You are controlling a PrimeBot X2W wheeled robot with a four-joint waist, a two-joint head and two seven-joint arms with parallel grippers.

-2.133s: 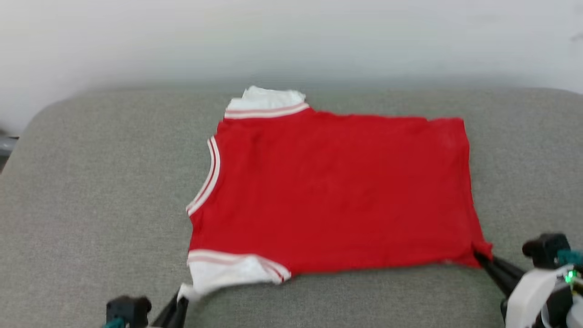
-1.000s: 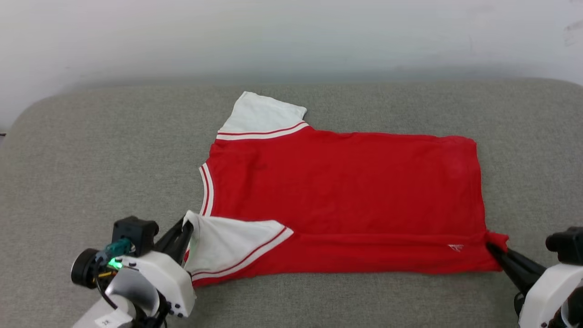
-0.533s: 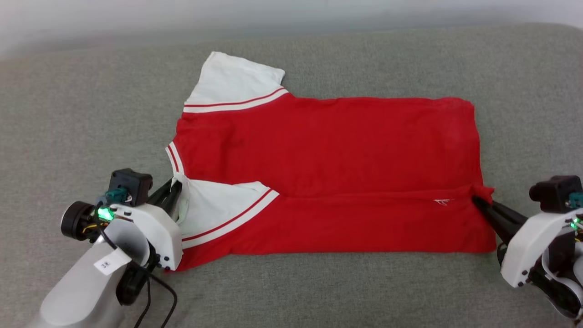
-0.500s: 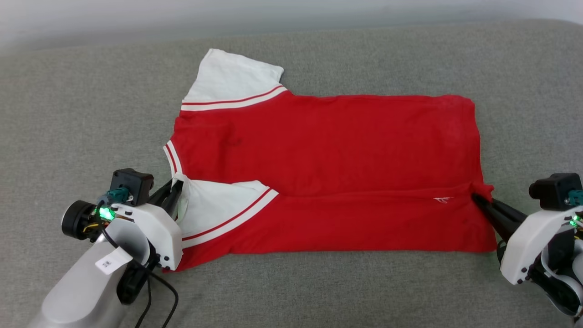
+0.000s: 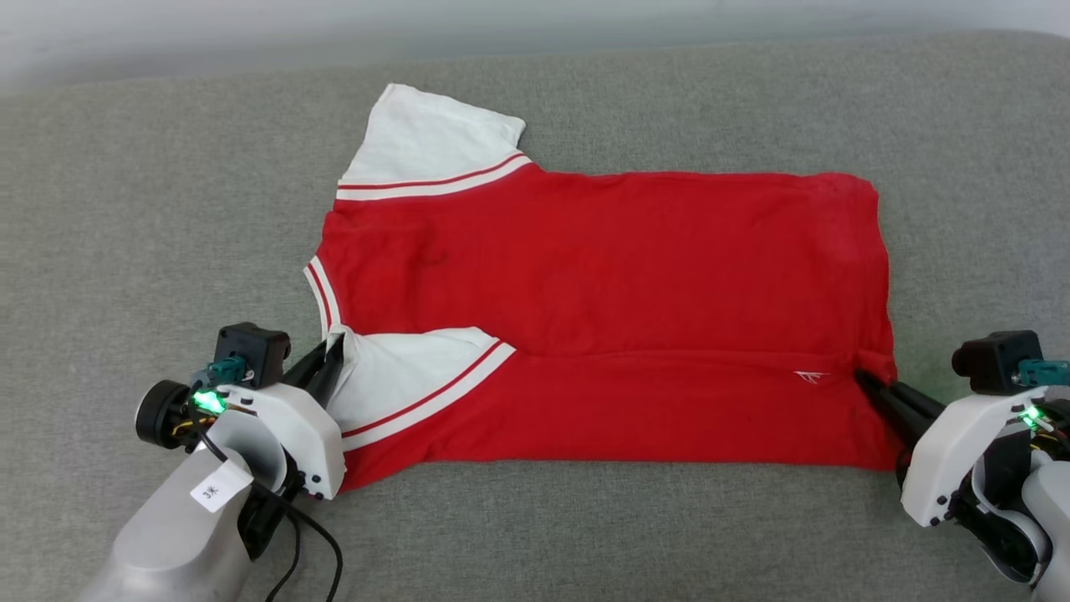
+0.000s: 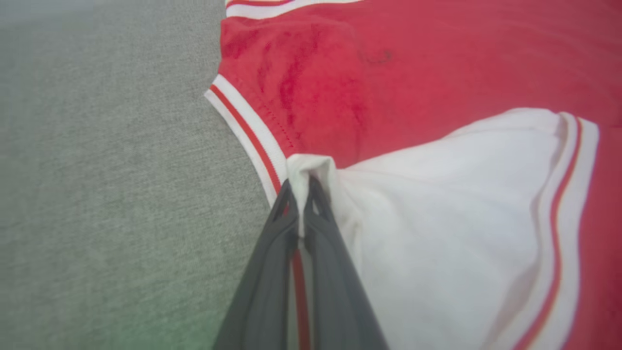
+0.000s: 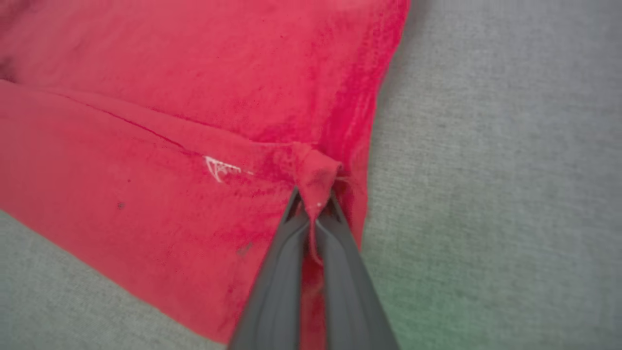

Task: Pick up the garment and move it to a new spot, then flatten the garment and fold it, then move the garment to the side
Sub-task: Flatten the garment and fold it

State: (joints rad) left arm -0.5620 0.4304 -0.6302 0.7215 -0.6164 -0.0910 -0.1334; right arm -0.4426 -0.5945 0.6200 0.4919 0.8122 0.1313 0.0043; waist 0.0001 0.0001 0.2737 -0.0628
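- Fabric surface point(image 5: 134, 209), grey woven, spans the head view, with a pale wall point(image 5: 501, 21) strip along the top edge.
- garment point(image 5: 602, 267) lies flat on it mid-frame, plain red side up, neck toward my left and hem toward my right.
- Its near long edge is folded over onto the body. The doubled strip runs from the near sleeve across to the hem corner.
- far sleeve point(image 5: 430, 138) is spread out white on the surface, with striped trim at its seam.
- near sleeve point(image 5: 401, 376) is turned inward and lies on the red.
- My left gripper point(image 5: 334, 351) has its fingers pressed together, clamped on the tip of the near sleeve, just beside the striped collar trim point(image 5: 320, 288). Left wrist view shows white cloth bunched between the tips.
- My right gripper point(image 5: 863, 380) has its fingers together, pinching the red hem corner into a small nub, low over the surface.
- hem logo point(image 5: 809, 377), small and white, sits just left of that pinch, on the folded strip.
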